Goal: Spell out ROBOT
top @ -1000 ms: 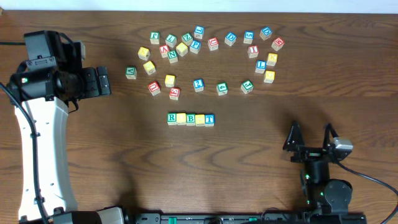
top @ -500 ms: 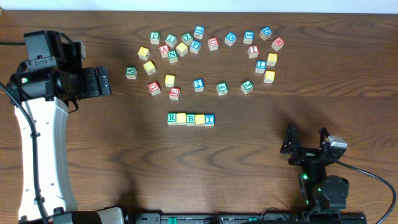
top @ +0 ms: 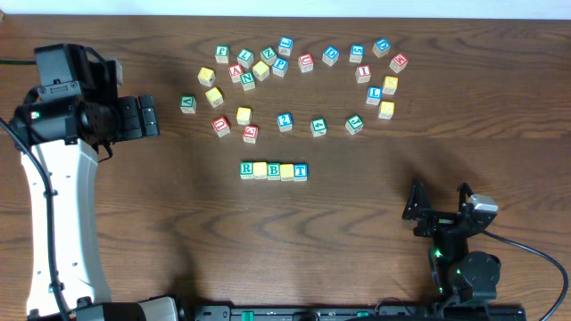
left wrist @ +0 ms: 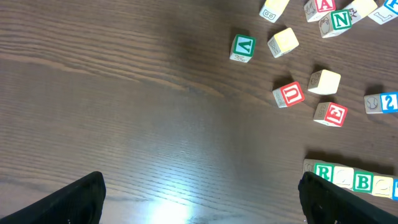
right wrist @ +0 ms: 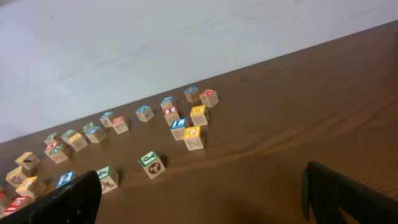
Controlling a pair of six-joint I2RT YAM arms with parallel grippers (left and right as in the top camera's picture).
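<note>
Five cubes stand in a touching row at the table's middle: green R (top: 247, 168), a plain yellow cube (top: 260, 169), green B (top: 274, 170), a second plain yellow cube (top: 287, 171) and blue T (top: 301, 171). The left wrist view shows the row's start, the R (left wrist: 323, 171) and B (left wrist: 364, 182). My left gripper (top: 150, 117) is open and empty, well left of the row. My right gripper (top: 437, 202) is open and empty near the front right. The row is out of the right wrist view.
Many loose letter cubes lie scattered behind the row, among them a green N (top: 248, 80), a red U (left wrist: 289, 95), a green cube (top: 187, 103) and a yellow cube (top: 386, 109). The right wrist view shows the right-hand cluster (right wrist: 186, 127) before a white wall.
My right gripper sank a little between one second and half a second ago. Since then nothing has moved. The left arm and cubes stayed still.
</note>
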